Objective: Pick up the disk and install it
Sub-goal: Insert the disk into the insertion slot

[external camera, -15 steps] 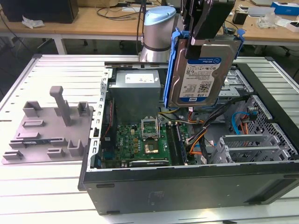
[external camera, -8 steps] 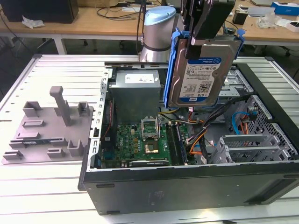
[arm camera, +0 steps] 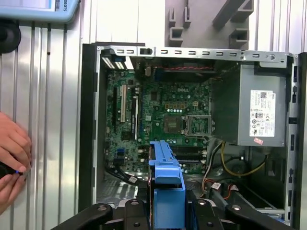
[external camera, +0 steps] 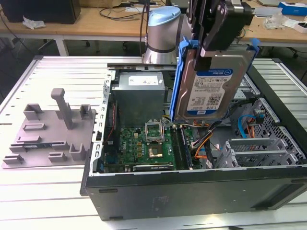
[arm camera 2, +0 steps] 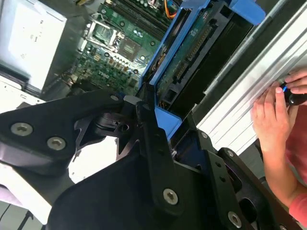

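Black metal gripper point(external camera: 206, 48) fingers were squeezed tight on the top end of the disk point(external camera: 213, 88), a flat silver hard drive with a white and blue label and a blue plastic frame round its edges. We saw the disk hanging up on its edge in the air, over the open black computer case point(external camera: 192, 191). It was above the green board point(external camera: 144, 143) and the coloured wires inside, and it touched nothing there.

So we judged the picking up was done. The putting in was not done yet.

Well apart, on the exterior view's left, the grey plastic tray with posts point(external camera: 48, 129) sat on the ribbed metal table point(external camera: 29, 191). A person's hand point(arm camera: 12, 153) rested on that table beside the case.
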